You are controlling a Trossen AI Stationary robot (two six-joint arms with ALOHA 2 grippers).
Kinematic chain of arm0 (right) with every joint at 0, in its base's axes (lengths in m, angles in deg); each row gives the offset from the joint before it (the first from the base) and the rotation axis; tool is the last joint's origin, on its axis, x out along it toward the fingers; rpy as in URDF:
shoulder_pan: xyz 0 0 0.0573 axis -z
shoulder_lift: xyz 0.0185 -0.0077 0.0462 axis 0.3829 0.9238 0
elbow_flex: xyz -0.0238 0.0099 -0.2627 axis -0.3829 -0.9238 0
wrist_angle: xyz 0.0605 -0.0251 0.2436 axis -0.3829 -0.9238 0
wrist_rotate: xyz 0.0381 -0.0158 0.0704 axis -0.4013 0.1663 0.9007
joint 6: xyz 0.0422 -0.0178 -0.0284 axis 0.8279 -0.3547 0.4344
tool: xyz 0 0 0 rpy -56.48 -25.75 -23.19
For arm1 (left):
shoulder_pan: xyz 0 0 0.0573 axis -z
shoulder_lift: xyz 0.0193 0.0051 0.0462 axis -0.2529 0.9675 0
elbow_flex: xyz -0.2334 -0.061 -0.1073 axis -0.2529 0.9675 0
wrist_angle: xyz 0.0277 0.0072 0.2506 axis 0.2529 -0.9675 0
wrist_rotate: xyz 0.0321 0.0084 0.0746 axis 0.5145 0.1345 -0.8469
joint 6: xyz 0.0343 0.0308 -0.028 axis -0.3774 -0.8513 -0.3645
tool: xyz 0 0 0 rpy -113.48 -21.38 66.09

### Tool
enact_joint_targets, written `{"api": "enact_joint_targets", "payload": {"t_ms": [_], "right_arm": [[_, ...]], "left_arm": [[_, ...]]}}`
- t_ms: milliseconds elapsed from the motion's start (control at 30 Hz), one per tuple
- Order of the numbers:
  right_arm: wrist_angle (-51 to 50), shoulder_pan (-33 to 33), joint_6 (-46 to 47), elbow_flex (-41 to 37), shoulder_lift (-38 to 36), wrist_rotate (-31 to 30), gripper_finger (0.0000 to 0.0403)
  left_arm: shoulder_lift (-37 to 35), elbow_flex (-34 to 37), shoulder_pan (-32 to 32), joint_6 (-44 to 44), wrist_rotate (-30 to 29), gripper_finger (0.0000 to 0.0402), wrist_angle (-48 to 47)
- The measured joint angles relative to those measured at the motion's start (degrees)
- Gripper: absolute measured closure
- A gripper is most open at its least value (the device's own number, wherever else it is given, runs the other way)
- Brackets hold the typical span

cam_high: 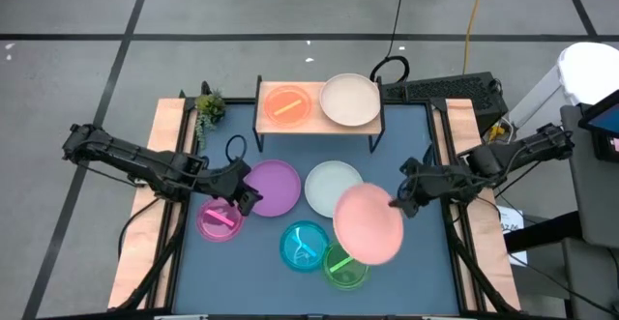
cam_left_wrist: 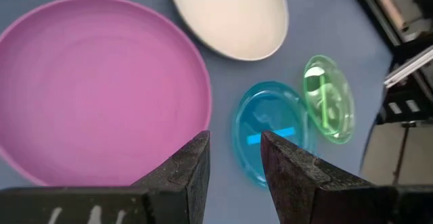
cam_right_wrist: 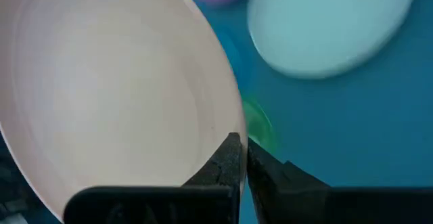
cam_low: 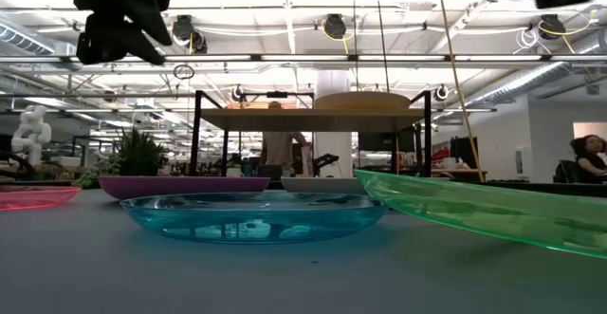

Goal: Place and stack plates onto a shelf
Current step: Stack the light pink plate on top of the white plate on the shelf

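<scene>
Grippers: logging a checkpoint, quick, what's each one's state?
Left gripper: open, empty, above the purple plate.
Right gripper: shut on the large pink plate.

purple plate [cam_high: 274, 187], white plate [cam_high: 332, 186], wood shelf [cam_high: 368, 122]

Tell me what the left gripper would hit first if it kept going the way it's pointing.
Probably the blue plate: it lies straight ahead between the left gripper's open fingers, with the purple plate just beside that line. Depth is unclear.

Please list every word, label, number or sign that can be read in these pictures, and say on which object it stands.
None can be read.
White marks on the left gripper body in the left wrist view: cut off by the edge, unreadable.
The plates, among them the purple plate, and the shelf carry no text.
</scene>
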Motion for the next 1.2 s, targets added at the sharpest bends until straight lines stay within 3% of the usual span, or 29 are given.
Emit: {"api": "enact_joint_targets", "payload": {"t_ms": [300,533,767,933,1200], "right_arm": [[14.9,5.7,2.4,0.8,-0.5,-12.0,0.0403],[19.8,13.9,2.3,0.8,-0.8,-13.3,0.0403],[23.4,23.9,0.1,1.0,-0.9,-8.7,0.0403],[19.8,32.3,-5.1,6.1,1.0,-5.1,0.0403],[11.7,49.5,-17.6,17.9,9.5,9.0,0.0403]], "left_arm": [[0.0,0.0,0.0,-2.4,0.0,0.0266,2.0],[0.0,0.0,0.0,-2.6,-1.2,0.0266,2.1],[0.0,0.0,0.0,-2.5,-1.9,0.0266,2.1],[0.0,0.0,0.0,-2.5,-2.0,0.0266,2.1],[0.0,0.0,0.0,-2.5,-2.2,0.0266,2.1]]}}
